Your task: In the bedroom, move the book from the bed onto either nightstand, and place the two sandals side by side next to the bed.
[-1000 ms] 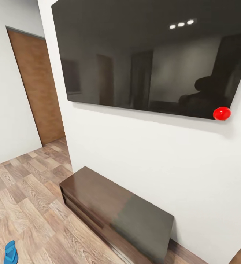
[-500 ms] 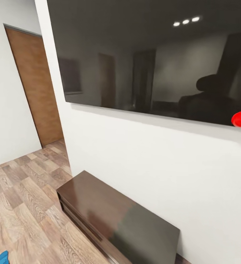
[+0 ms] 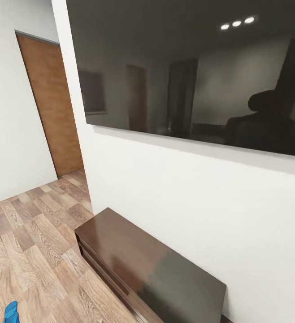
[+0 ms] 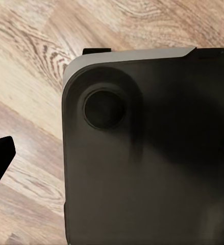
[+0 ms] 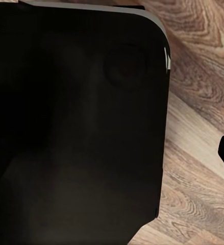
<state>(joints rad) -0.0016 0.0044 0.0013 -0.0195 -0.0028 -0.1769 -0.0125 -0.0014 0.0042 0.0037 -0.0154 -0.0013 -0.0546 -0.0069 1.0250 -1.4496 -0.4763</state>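
Head view faced a wall screen (image 3: 188, 76) above a long bench (image 3: 143, 264), one blue sandal (image 3: 10, 312) on the floor (image 3: 26, 242) at lower left; jaw state could not be told; turning toward that sandal seemed best.

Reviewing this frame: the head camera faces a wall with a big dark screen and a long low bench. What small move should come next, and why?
Probably turn the base and head left and down toward the blue sandal, which just peeks in at the lower left corner on the wood floor. The dark screen and long bench ahead are not task things, and no bed or book is in sight.
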